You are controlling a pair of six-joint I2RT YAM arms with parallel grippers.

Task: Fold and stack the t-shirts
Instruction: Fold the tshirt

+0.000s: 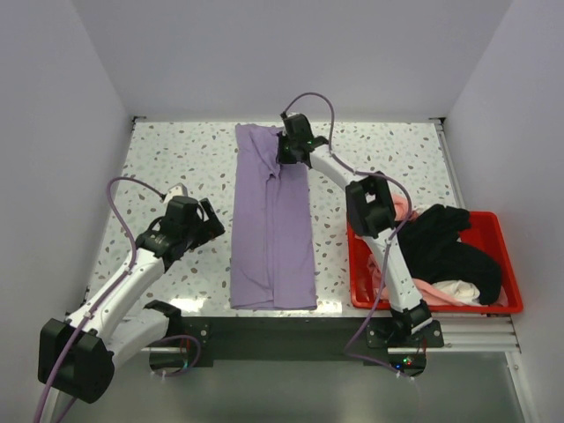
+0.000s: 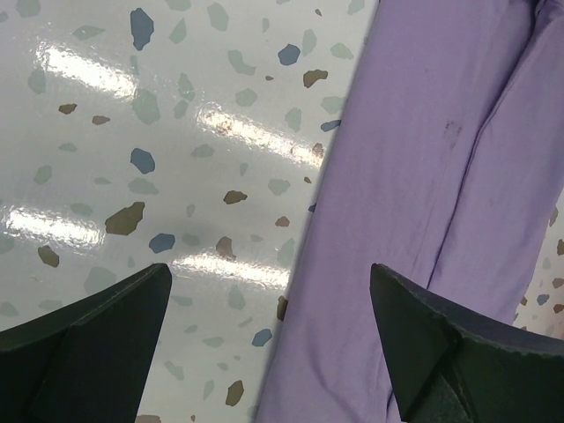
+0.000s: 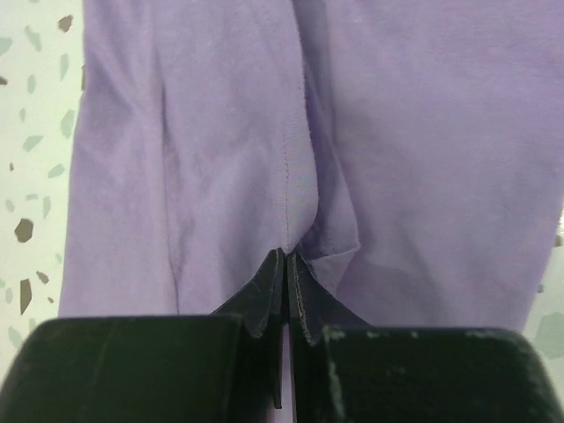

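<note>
The lavender-purple t-shirt [image 1: 273, 225] lies folded into a long strip down the middle of the table. My right gripper [image 1: 287, 152] is at the strip's far end, shut on a fold of the purple cloth [image 3: 291, 176]. My left gripper [image 1: 211, 222] is open and empty, hovering over the bare table left of the strip; the purple cloth [image 2: 414, 203] shows between its fingertips [image 2: 423, 326]. A black t-shirt [image 1: 454, 247], a salmon-pink one [image 1: 432, 291] and a white one [image 1: 458, 289] lie heaped in the red bin [image 1: 493, 231].
The red plastic bin stands at the table's right front, beside the right arm. The speckled tabletop [image 1: 167, 167] shows left of the strip. White walls close in the back and sides.
</note>
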